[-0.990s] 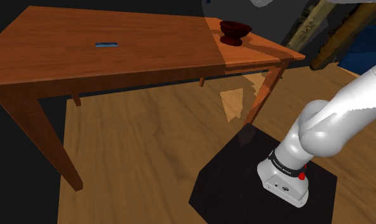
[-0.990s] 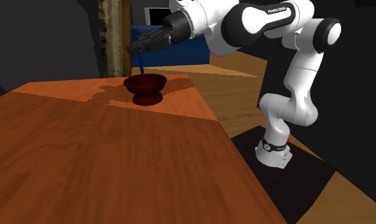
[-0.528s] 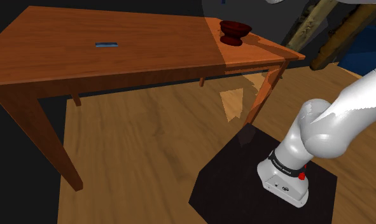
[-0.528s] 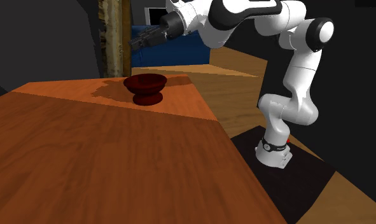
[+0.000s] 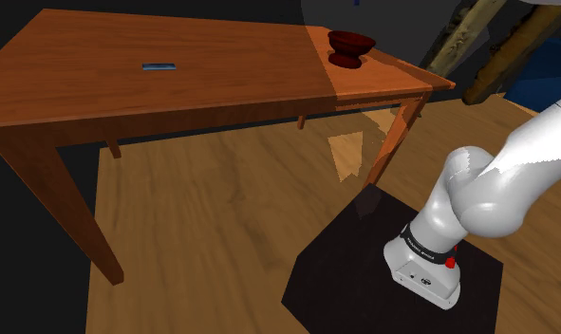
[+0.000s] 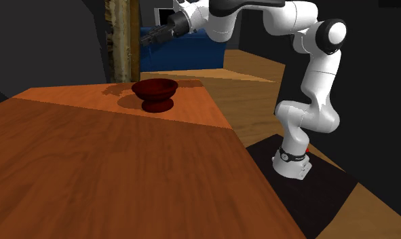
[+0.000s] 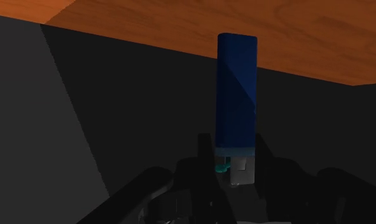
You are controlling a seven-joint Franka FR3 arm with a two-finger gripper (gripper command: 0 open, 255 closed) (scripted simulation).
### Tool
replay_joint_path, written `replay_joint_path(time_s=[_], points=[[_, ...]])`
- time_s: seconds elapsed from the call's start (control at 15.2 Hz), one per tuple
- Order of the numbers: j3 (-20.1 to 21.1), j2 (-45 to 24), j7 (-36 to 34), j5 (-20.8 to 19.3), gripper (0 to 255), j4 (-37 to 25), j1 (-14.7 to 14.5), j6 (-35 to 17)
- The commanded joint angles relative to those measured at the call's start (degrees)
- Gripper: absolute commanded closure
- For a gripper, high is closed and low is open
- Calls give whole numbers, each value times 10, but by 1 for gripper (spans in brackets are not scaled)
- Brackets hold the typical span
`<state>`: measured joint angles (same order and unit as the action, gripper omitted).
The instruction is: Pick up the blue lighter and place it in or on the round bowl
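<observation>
High near the dark red bowl (image 6: 155, 94) on the wooden table (image 6: 90, 170), a dark blue lighter (image 7: 236, 95) is clamped between the black gripper's (image 7: 233, 154) fingers.

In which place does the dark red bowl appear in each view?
Shoulder view: dark red bowl near the wooden table's far right corner.
Second exterior view: on the table, left of centre, lower than the end effector.
Wrist view: the end effector clasps the blue lighter.
Shared landmark: the table.
</observation>
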<state>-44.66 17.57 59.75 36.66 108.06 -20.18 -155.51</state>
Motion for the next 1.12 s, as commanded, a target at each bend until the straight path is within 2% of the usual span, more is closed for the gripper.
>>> replay_joint_path(time_s=[0.0, 0.59, 1.06], points=[[-46, -6, 34, 22, 255, -26, -13, 35], [-67, 12, 99, 65, 255, 37, -43, -17], [-97, 25, 160, 107, 255, 78, -80, -56]])
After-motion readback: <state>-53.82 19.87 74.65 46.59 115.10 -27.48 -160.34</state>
